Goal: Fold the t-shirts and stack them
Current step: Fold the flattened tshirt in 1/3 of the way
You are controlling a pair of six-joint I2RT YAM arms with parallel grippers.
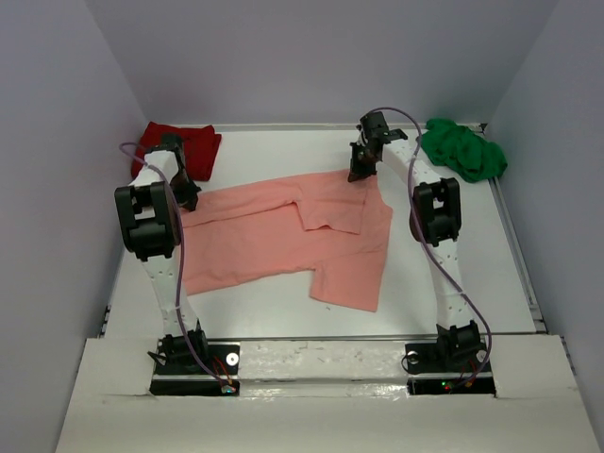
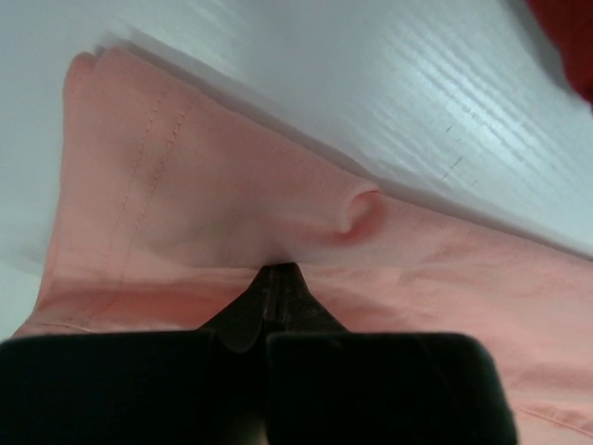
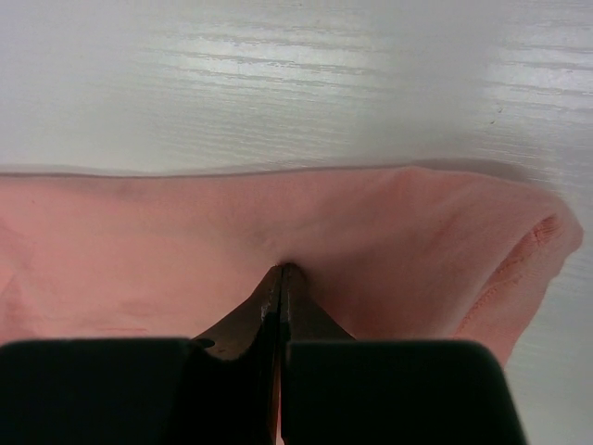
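The salmon-pink t-shirt (image 1: pixel 283 236) lies partly folded across the middle of the table. My left gripper (image 1: pixel 187 196) is shut on its far-left edge; in the left wrist view the closed fingertips (image 2: pixel 278 271) pinch a puckered fold of the salmon-pink t-shirt (image 2: pixel 185 204). My right gripper (image 1: pixel 360 173) is shut on the shirt's far edge near its right corner; in the right wrist view the tips (image 3: pixel 283 269) bite the salmon-pink t-shirt (image 3: pixel 398 232). The dark red t-shirt (image 1: pixel 179 143) lies at the back left. The bright green t-shirt (image 1: pixel 462 149) is bunched at the back right.
The white table (image 1: pixel 264 311) is enclosed by pale walls on the left, back and right. A raised white ledge runs along the near edge, where both arm bases are bolted. A corner of the dark red t-shirt (image 2: pixel 570 37) shows in the left wrist view.
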